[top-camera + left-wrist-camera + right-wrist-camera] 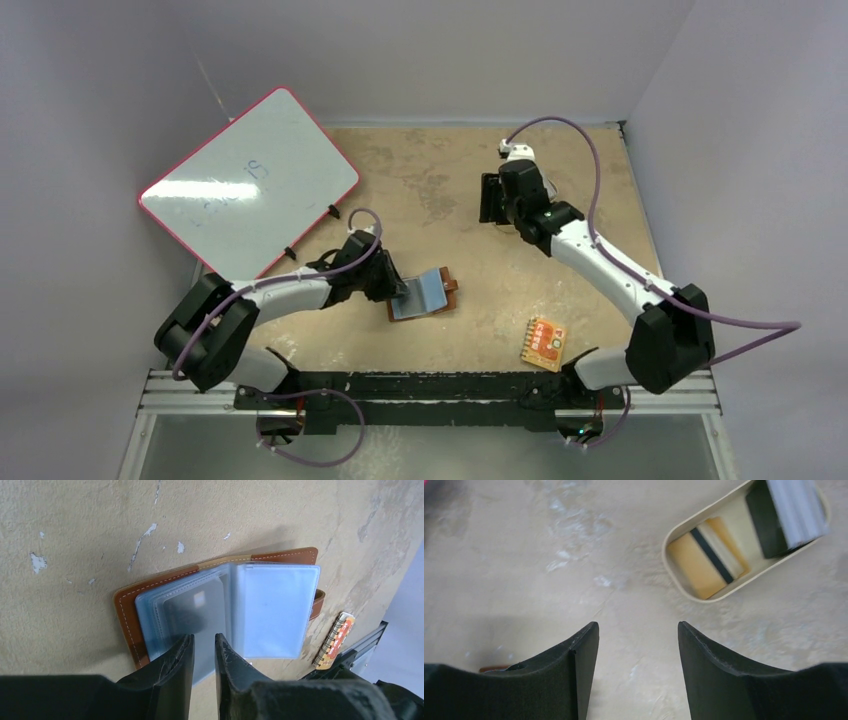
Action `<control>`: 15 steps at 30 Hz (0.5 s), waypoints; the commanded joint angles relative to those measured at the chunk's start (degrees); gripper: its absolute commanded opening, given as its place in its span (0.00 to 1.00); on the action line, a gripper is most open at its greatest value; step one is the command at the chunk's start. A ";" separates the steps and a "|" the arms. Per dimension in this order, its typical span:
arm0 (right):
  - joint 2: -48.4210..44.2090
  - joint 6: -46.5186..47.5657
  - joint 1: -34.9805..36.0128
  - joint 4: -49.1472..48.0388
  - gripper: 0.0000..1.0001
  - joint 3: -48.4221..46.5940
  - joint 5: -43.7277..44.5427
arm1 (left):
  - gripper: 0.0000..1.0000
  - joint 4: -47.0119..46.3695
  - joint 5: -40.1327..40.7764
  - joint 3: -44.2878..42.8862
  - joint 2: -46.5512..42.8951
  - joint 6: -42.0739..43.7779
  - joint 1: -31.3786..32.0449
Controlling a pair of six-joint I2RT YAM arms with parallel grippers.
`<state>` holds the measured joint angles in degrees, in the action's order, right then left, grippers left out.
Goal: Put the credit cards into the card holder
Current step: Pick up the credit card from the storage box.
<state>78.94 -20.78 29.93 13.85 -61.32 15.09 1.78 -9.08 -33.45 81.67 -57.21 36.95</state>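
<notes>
2 reaches, left then right. Stretches low and inward from the left base and sets the left gripper [204, 641] over the near edge of the card holder [277, 607], fingers a narrow slit apart, nothing seen clamped. Lies open and flat near mid-table, a dark credit card [185, 615] with a pale patch in its left pocket. Extends far back on the right, right gripper [638, 630] spread wide and empty above the table [524, 570], near a tan dish [665, 555] holding an orange card [694, 570] and a black card [764, 525]. Well apart: orange-red spiral notebook by the right base, whiteboard [250, 185] far left.
</notes>
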 commanded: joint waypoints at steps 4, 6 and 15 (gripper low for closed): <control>5.55 13.61 -7.13 -4.27 0.62 -4.12 4.62 | 0.22 -0.33 2.44 -0.12 -1.43 2.28 0.12; 7.69 16.43 -8.32 -5.39 0.62 -5.17 6.34 | 0.23 1.68 2.57 -1.52 -3.83 2.47 0.10; 17.87 26.39 -12.14 -7.36 0.69 -11.45 15.56 | 0.40 15.64 8.95 -9.25 -15.49 7.17 0.14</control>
<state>95.00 -0.84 19.09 9.50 -68.36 24.60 11.62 -4.47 -37.67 71.16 -53.87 36.95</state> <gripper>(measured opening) 0.677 0.368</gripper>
